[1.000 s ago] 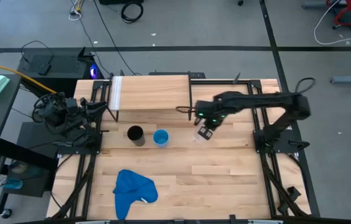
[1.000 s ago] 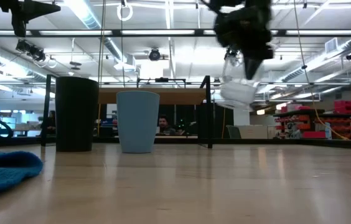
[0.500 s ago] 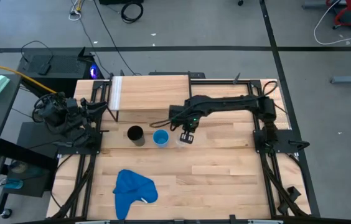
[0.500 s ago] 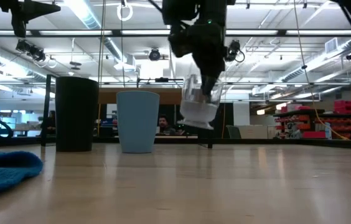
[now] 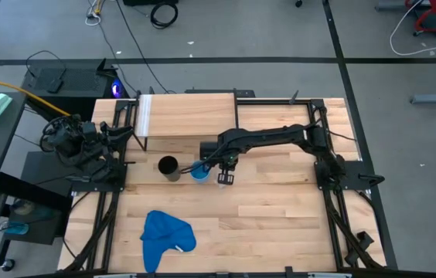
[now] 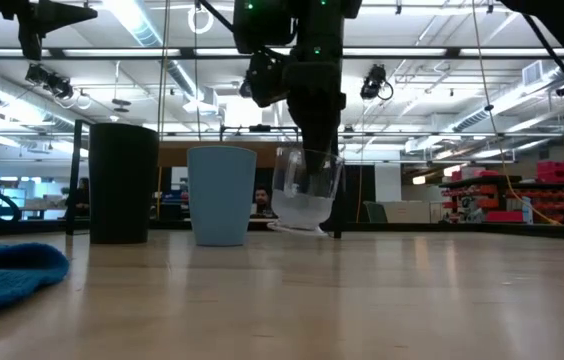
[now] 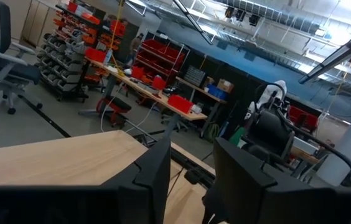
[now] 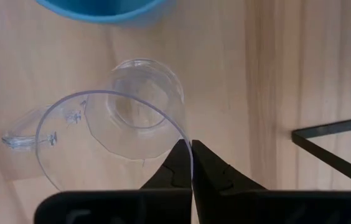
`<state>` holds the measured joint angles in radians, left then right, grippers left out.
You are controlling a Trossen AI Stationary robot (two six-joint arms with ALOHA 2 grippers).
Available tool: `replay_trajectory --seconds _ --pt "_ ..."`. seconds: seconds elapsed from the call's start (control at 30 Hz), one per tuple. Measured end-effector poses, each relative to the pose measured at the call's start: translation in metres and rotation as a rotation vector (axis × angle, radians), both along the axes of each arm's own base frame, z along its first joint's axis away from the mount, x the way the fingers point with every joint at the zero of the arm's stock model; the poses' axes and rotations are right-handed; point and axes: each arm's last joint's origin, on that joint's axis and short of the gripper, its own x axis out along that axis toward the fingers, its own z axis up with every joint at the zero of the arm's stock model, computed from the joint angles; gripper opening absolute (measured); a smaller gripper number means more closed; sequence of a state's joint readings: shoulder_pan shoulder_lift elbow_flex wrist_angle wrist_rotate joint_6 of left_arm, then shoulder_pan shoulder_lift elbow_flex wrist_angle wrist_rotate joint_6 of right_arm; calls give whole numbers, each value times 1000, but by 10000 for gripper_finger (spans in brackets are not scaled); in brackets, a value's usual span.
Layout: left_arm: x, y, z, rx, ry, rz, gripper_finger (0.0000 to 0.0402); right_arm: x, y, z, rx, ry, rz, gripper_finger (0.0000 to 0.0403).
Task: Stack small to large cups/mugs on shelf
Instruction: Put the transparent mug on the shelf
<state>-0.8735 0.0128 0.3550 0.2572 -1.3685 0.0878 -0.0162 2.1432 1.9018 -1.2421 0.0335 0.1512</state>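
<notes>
The small clear cup (image 6: 307,188) hangs from my right gripper (image 5: 225,177) just right of the light-blue cup (image 5: 199,171), low over the table. The blue cup and the taller black cup (image 5: 168,167) stand upright on their bases, side by side in front of the shelf (image 5: 187,116). The shelf is a light-wood board on thin black legs at the far middle. My right gripper is shut on the clear cup's rim. My left gripper (image 5: 129,135) waits open at the table's left edge, its fingers apart in the left wrist view (image 7: 191,162). My right gripper pinches the clear cup's rim (image 8: 190,144), one finger inside the cup and one outside. The fingers come from above, pointing down. The cup hangs nearly upright, mouth up, its handle (image 8: 27,134) on the side away from the fingers. I cannot tell whether its base (image 6: 297,224) touches the table.
A crumpled blue cloth (image 5: 165,235) lies near the front left of the table and shows in the low view (image 6: 7,270). A black frame bar (image 8: 334,146) runs along the table to the right of the clear cup.
My right gripper has carried the clear cup toward the table's left edge and down, from the right of centre to just beside the light-blue cup. The cup, tilted before, now hangs nearly upright close to the tabletop.
</notes>
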Motion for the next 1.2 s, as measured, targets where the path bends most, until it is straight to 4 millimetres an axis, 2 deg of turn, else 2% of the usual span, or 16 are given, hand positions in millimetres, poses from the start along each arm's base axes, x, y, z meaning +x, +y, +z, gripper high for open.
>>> replay_trajectory --seconds 0.37,0.57,0.73,0.87,0.93,1.1,1.2 --pt "0 0 0 -4 -2 -1 131 0 7 -1 -5 1 23 0" --pt "0 0 0 -4 -2 -1 130 0 33 4 9 -20 76 0" --pt "0 0 0 -4 -2 -1 134 9 54 28 38 -147 95 0" --pt "0 0 0 -5 -3 -1 131 20 59 58 72 -276 83 0" --pt "0 0 0 -7 -4 -1 129 26 60 63 79 -306 85 0" --pt "0 0 0 -21 -12 -3 131 53 65 53 110 -337 127 0" --pt "0 0 0 -22 -13 -3 134 61 70 36 128 -328 151 0"
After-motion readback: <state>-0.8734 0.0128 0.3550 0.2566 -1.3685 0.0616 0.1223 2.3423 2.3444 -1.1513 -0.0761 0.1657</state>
